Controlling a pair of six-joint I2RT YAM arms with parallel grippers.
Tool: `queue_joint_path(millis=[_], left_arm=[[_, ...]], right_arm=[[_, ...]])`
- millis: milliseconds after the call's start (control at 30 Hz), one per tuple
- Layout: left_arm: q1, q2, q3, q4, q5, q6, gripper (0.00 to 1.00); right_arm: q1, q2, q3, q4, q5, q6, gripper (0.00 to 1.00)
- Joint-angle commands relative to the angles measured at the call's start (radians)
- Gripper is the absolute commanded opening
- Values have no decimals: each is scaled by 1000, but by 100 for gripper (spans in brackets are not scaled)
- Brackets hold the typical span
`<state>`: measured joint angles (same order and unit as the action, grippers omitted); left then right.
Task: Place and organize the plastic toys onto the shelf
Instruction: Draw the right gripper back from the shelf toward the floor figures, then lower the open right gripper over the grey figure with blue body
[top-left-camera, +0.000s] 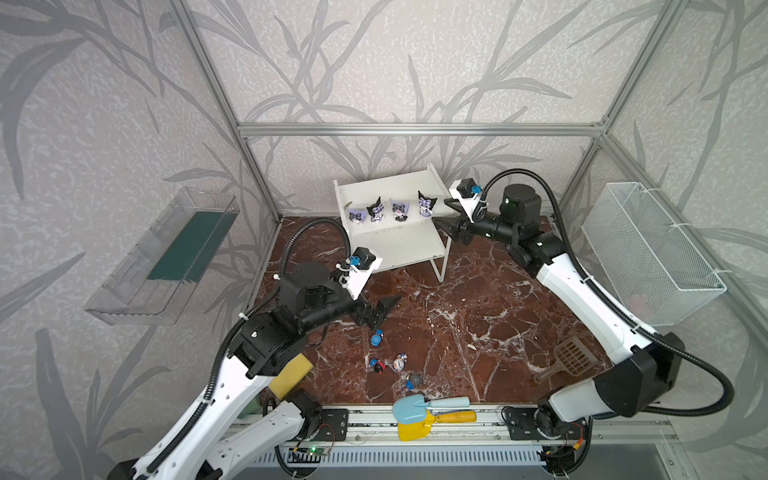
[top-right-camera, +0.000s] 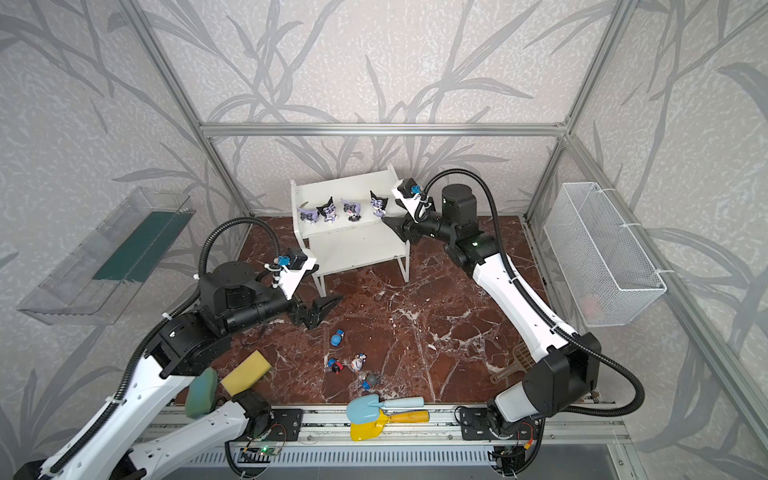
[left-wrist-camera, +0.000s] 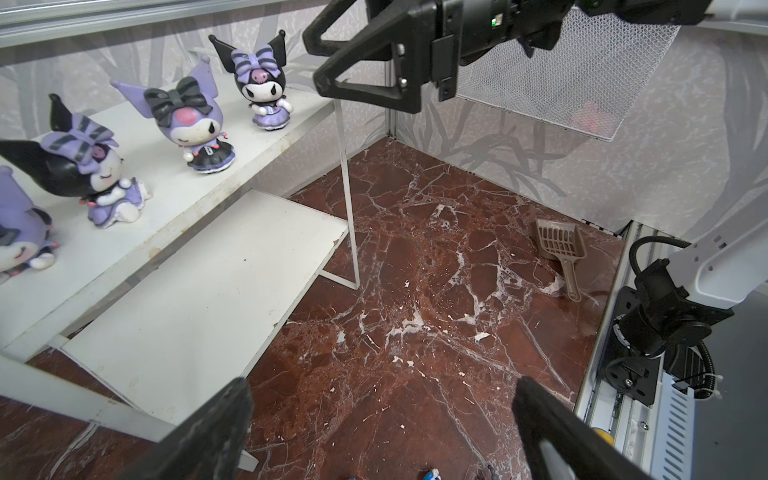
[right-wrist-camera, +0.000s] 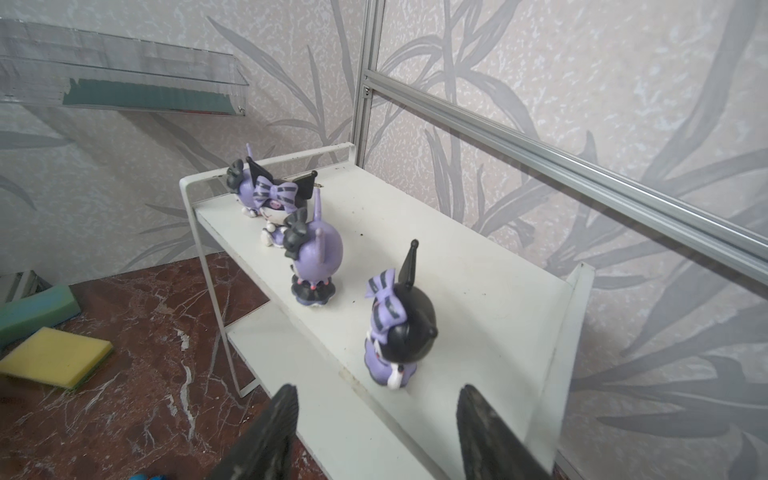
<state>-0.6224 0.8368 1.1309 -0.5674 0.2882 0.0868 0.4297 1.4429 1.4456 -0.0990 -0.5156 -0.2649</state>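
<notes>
The shelf (right-wrist-camera: 478, 270) carries a row of purple figurines (right-wrist-camera: 318, 255), the right claw (right-wrist-camera: 377, 409) parted empty beside the nearest.

The purple figurine (left-wrist-camera: 18, 237) at the left end of the shelf's (left-wrist-camera: 174, 208) upper board was cut by the picture's edge in the left wrist view and mostly hidden behind the second figurine (right-wrist-camera: 276, 199) in the right wrist view. The left wrist view's edge also clipped a small blue toy (left-wrist-camera: 432, 474). At the bench's (top-left-camera: 457, 316) front left corner the left arm covered part of the yellow sponge (top-left-camera: 291, 376). A pinkish thing (top-left-camera: 636, 302) in the wire basket (top-left-camera: 648, 249) was too blurred to name.
</notes>
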Motion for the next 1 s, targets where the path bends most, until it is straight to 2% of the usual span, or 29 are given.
queue_joint_path(millis=[0, 100, 233, 400, 500, 633, 800, 967], left_arm=[[3, -16, -25, -12, -18, -6, 99], [4, -24, -44, -40, -34, -26, 99], [4, -26, -87, -71, -23, -82, 99], [3, -36, -169, -67, -9, -207, 99], [4, -46, -219, -57, -23, -282, 99], [3, -50, -271, -41, -64, -344, 99], [3, -52, -308, -16, -97, -364, 99], [4, -50, -327, 7, -112, -354, 99]], right_arm=[[8, -135, -89, -25, 50, -26, 64], [53, -257, -216, -69, 123, -51, 68], [180, -399, -386, -132, 264, -75, 71], [349, -562, -655, -92, 346, 34, 71], [442, -593, -800, -33, 375, 141, 68], [570, -520, -920, 71, 417, 283, 63], [704, -333, -915, 84, 468, 397, 63], [722, -191, -865, 81, 449, 426, 63]])
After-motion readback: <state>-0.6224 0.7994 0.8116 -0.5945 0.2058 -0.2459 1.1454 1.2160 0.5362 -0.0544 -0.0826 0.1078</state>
